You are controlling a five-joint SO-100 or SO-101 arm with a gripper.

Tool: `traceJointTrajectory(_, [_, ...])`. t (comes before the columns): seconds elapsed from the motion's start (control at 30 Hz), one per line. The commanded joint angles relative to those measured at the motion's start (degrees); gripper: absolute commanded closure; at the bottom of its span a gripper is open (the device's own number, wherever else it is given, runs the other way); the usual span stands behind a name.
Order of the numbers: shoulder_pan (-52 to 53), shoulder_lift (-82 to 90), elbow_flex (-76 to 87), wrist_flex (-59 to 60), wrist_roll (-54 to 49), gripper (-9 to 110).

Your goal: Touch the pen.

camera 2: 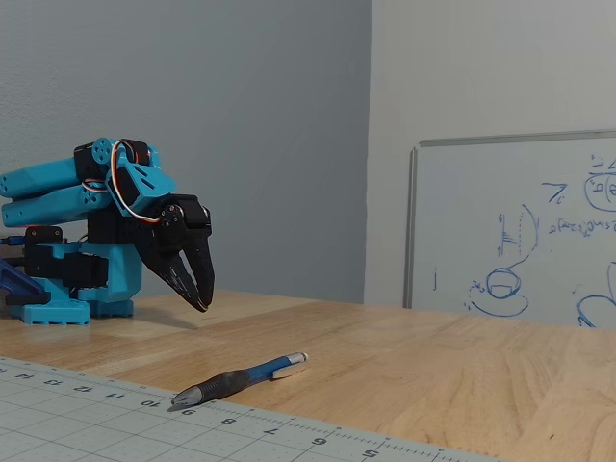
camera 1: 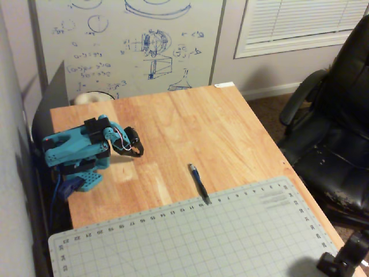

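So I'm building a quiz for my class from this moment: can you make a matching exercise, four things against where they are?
Things:
1. pen
2. hand
3. cutting mat
4. whiteboard

Places:
A. folded back near the arm's base
B. leaning against the wall behind the table
C. covering the table's near end
D. lying on bare wood, tip at the mat's edge

Pairs: 1-D, 2-A, 3-C, 4-B
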Motion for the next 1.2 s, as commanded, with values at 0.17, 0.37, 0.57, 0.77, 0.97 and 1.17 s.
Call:
traceJointTrajectory(0.17, [0.44, 1.41, -10.11, -1.14, 0.53, 101])
traceJointTrajectory(0.37, [0.53, -10.37, -19.51, -2.55, 0.35, 101])
traceJointTrajectory(0.57, [3.96, -34.89, -32.7, -11.34, 0.09, 101])
traceJointTrajectory(0.77, [12.3, -59.85, -46.85, -19.6, -0.09, 101])
traceJointTrajectory(0.97, [18.02, -79.19, -60.64, -23.73, -0.09, 101])
traceJointTrajectory(1.17, [19.69, -94.75, -73.56, -24.52, -0.09, 101])
